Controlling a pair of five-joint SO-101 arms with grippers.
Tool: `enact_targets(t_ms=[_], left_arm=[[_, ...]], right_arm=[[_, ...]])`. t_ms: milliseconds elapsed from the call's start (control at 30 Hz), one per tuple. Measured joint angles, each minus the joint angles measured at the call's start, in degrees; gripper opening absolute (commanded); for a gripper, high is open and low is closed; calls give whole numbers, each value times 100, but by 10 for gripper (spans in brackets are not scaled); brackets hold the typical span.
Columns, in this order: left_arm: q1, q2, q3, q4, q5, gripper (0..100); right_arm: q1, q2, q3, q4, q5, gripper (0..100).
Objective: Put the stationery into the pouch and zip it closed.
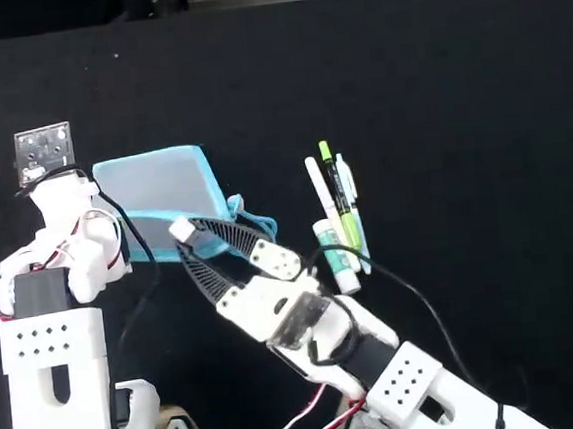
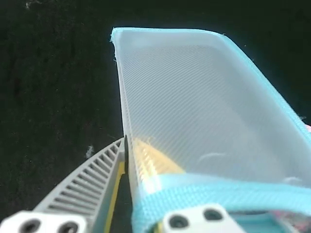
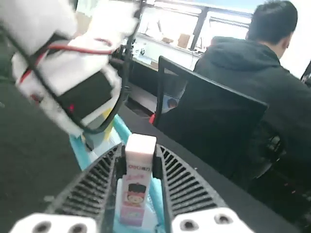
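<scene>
Pouch (image 1: 159, 186): one; we saw the left gripper (image 2: 127, 145) clamped on its edge.
Eraser (image 3: 138, 160): one, pinched by the right gripper (image 3: 140, 151).
Pens (image 1: 348, 224): three, bunched beside the right gripper.

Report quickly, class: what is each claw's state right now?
Left claw: closed, gripping the edge of the pouch.
Right claw: closed, holding an eraser.

My left arm (image 1: 48, 296) and right arm (image 1: 306, 323) are white plastic, with black motor blocks, hole-dotted plates and red and black cables. My left gripper (image 2: 127, 145) is ribbed grey, my right gripper (image 3: 138, 150) ribbed black.
</scene>
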Motion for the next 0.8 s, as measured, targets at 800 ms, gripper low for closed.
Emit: enact_targets(t_ms=[800], left_arm=[[-62,0,0,-62,-9,32]], right_arm=[[-97,-3314,-264,5275,-88,11]])
